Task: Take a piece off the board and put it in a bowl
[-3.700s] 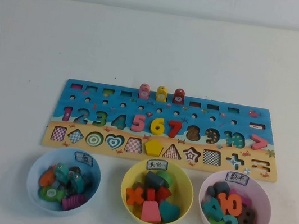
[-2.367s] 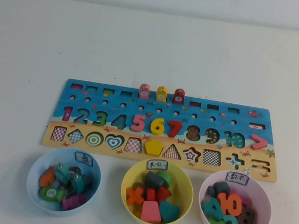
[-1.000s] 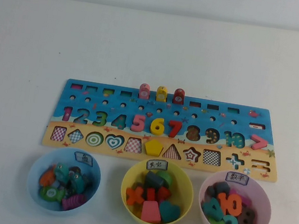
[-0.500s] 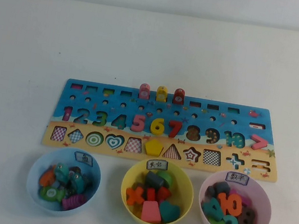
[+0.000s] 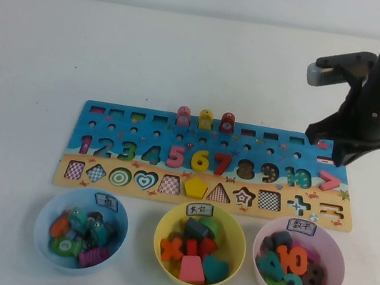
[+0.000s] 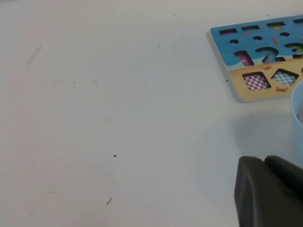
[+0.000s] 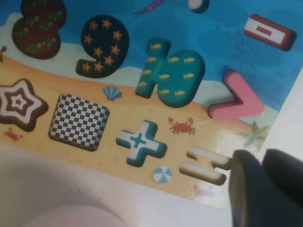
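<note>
Resting low over bare table, left gripper (image 6: pixel 270 189) lies near the board (image 5: pixel 213 135)'s left end; finger state indeterminate. Yellow bowl (image 5: pixel 163 243) lies centre. Right gripper (image 5: pixel 337 148) hovers just above pink piece (image 5: pixel 328 181); spread indeterminate.

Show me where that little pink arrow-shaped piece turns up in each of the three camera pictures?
High view: the pink ">" piece lies at the board's right end, below the right gripper.
Left wrist view: not in it; only the board's other end and the left gripper show.
Right wrist view: upper right.
Shared landmark: the teal 10 beside it.
</note>
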Tool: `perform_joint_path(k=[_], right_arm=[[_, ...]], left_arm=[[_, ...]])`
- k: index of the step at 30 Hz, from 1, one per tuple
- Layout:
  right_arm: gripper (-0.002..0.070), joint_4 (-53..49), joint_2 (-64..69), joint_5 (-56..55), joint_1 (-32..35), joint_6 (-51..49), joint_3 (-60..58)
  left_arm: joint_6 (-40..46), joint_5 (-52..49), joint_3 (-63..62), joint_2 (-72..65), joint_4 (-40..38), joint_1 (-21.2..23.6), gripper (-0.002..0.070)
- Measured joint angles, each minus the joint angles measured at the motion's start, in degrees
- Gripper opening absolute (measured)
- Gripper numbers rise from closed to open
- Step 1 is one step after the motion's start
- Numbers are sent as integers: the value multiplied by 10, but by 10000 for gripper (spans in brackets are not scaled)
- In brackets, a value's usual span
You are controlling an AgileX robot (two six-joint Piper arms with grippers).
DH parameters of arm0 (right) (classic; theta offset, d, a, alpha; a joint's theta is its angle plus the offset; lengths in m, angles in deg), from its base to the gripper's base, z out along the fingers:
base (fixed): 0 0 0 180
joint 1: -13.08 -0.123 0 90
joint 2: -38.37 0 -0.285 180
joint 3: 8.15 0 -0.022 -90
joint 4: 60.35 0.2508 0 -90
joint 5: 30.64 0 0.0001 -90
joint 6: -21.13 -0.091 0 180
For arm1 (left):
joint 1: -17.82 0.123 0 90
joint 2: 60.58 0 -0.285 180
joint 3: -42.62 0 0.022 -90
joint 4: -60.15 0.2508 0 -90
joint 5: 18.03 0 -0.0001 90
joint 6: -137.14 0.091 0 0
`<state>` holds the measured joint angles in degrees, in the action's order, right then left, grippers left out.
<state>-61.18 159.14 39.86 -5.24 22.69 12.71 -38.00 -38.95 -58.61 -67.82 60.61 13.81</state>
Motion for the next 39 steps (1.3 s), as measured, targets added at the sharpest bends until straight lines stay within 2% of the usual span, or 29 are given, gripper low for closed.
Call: perform_joint_path(k=[2, 8, 10, 13, 19, 22, 29, 39], right_arm=[[85, 0, 7, 0, 0, -16, 2], [470, -2, 31, 0, 0, -102, 3], [526, -2, 39, 0, 0, -118, 3], [529, -2, 48, -1, 0, -134, 3], [462, -2, 58, -2, 0, -147, 3], [451, 0, 59, -2, 2, -150, 2], [447, 8, 59, -4, 27, -151, 2], [447, 20, 91, -19, 28, -151, 2]], left_arm=[[0, 0, 0, 0, 0, 0, -5], [0, 0, 0, 0, 0, 0, -4], [0, 0, 0, 0, 0, 0, -4], [0, 0, 0, 0, 0, 0, -4], [0, 0, 0, 0, 2, 0, -4], [0, 0, 0, 0, 4, 0, -4], [0, 0, 0, 0, 6, 0, -4], [0, 0, 0, 0, 6, 0, -4]])
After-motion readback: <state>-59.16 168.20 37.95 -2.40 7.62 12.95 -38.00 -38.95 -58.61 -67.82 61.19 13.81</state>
